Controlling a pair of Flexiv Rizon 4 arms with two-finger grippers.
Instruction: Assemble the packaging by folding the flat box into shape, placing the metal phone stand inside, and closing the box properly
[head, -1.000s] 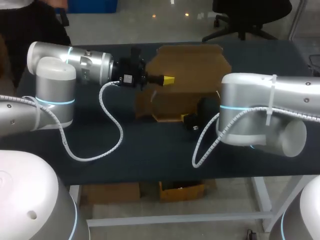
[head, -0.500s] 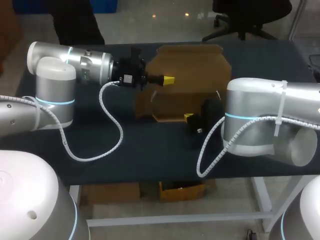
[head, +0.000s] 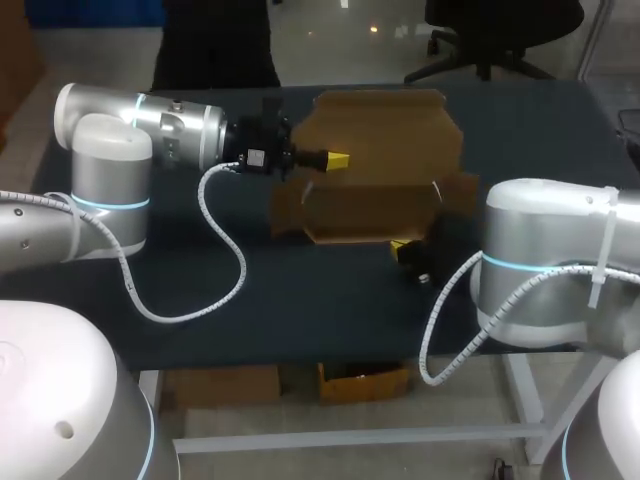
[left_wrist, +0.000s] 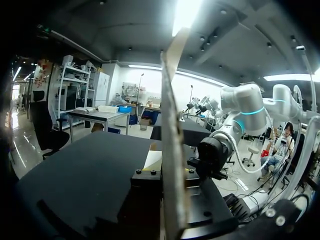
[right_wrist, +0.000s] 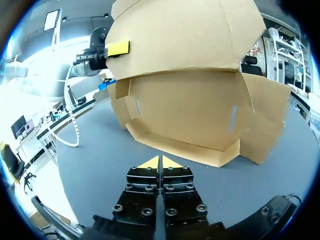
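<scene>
Box (head: 372, 205) stands half-folded on the surface (head: 250, 300); left end effector (head: 338, 159) grips its raised lid (head: 385, 130), right end effector (right_wrist: 160, 162) closed, empty, just before it. Steady the lid, press flaps squarely along creases.

Brown box (head: 385, 140), dark table (head: 300, 290)

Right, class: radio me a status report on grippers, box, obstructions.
Left gripper shut on the box, lid flap upright. Right gripper shut, empty, short of the box's front wall. Box half-folded; phone stand not seen.
</scene>
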